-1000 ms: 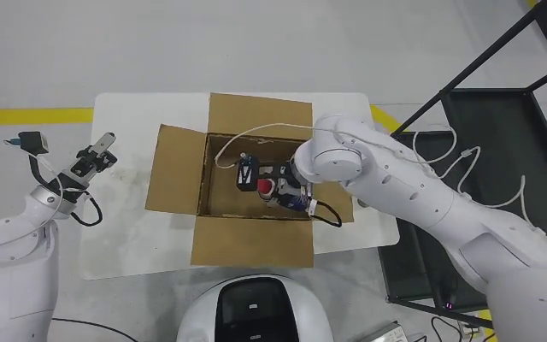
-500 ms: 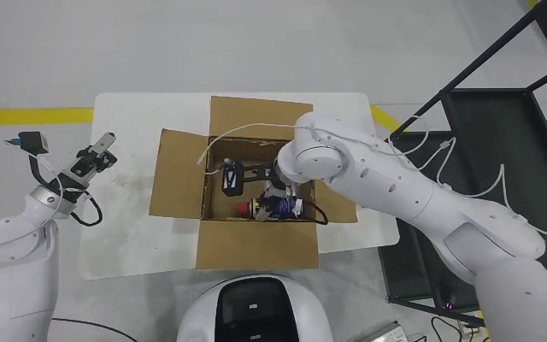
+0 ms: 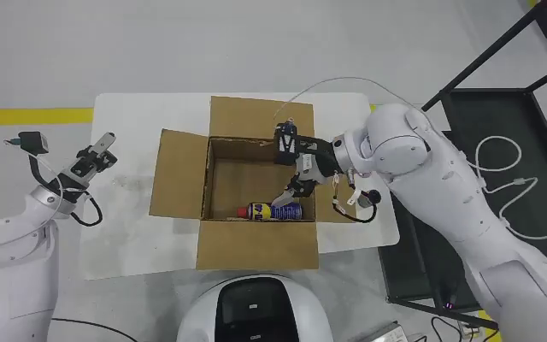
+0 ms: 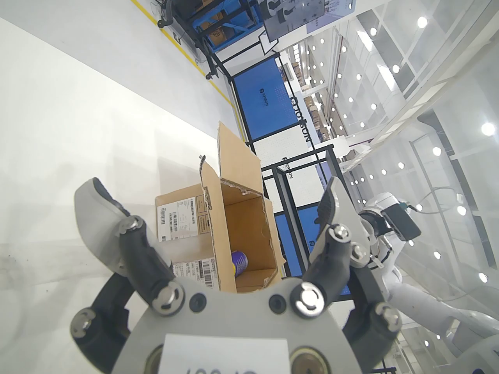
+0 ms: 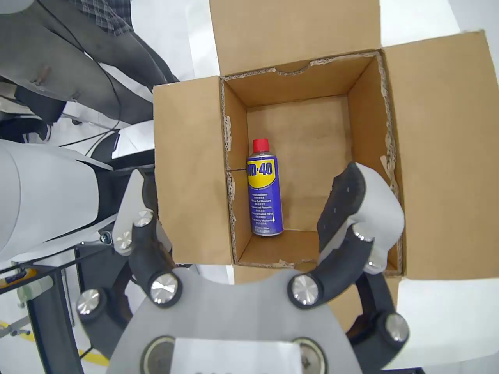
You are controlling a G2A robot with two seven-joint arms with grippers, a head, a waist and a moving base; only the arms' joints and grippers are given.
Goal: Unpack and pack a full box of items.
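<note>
An open cardboard box (image 3: 256,115) stands mid-table with its flaps spread. A blue and yellow spray can (image 3: 272,209) with a red cap lies on its side on the box floor, along the wall nearest the robot; it is also in the right wrist view as the spray can (image 5: 265,192) and the left wrist view as the can (image 4: 239,262). My right gripper (image 3: 295,184) hangs open over the box's right part, above the can and holding nothing; its own view shows the gripper (image 5: 242,179) above the box (image 5: 296,13). My left gripper (image 3: 102,147) is open at the table's left edge, facing the box (image 4: 183,212).
The white table (image 3: 128,231) has bare surface left of the box and behind it. A black metal rack (image 3: 479,137) stands right of the table. A loose white cable (image 3: 333,81) arcs from the right arm over the table's far right part.
The right gripper was low in the box at the spray can; it has let go, risen and pulled back to the right. The can now lies on the box floor. The left arm kept still.
</note>
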